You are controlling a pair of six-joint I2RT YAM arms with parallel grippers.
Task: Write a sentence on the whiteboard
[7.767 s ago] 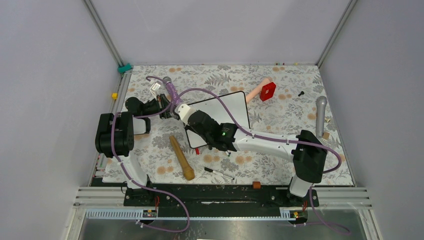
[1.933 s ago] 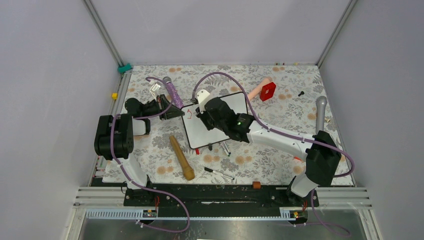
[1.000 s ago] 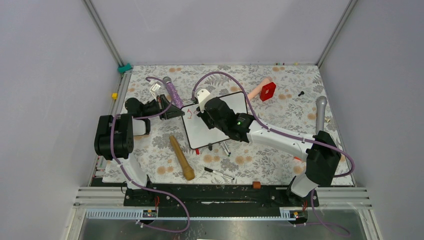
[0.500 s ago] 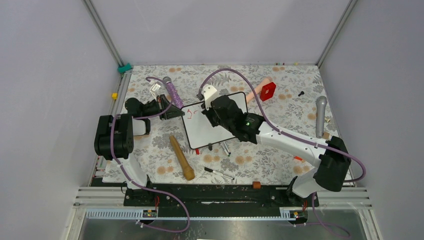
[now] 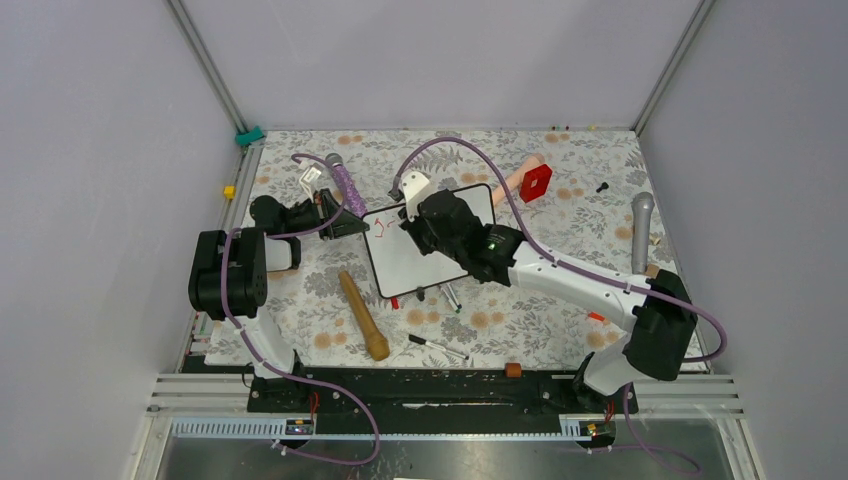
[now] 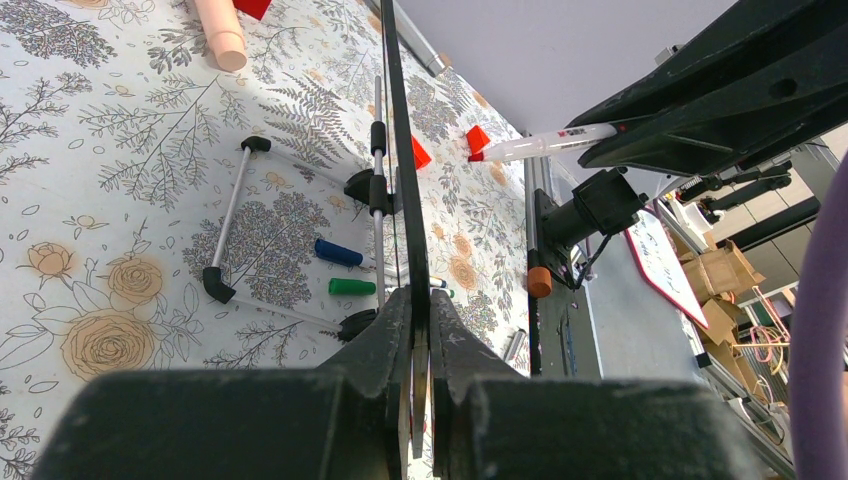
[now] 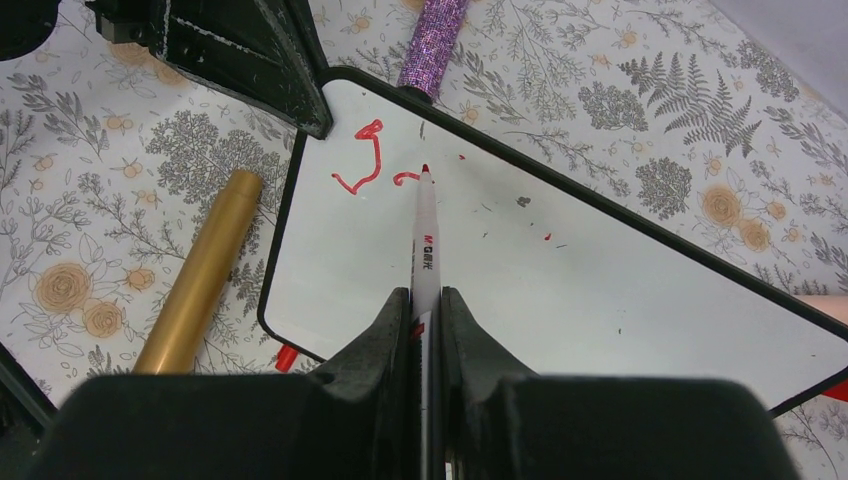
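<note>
Whiteboard (image 7: 600, 290) white, black frame; lettering (image 7: 365, 160) red. Marker (image 7: 427, 240) white, red tip. Tabletop (image 7: 640, 80) white, grey ferns, tan roses. Cylinder (image 7: 200, 270) gold.

Illumination is bright, diffuse and even in all three views. In the top view, the floral-patterned worktop (image 5: 560, 170) shows only soft, short shadows beneath the arms. In the right wrist view, the white rectangular whiteboard with thin black frame (image 7: 560, 290) and the white marker pen with red tip (image 7: 425, 235) are sharp. The black right gripper (image 7: 425, 300) is blurred at the bottom edge. In the left wrist view, the black left gripper (image 6: 418, 305) is dark and soft, the purple cable (image 6: 825, 330) is blurred, and wide-angle stretching is strong.
</note>
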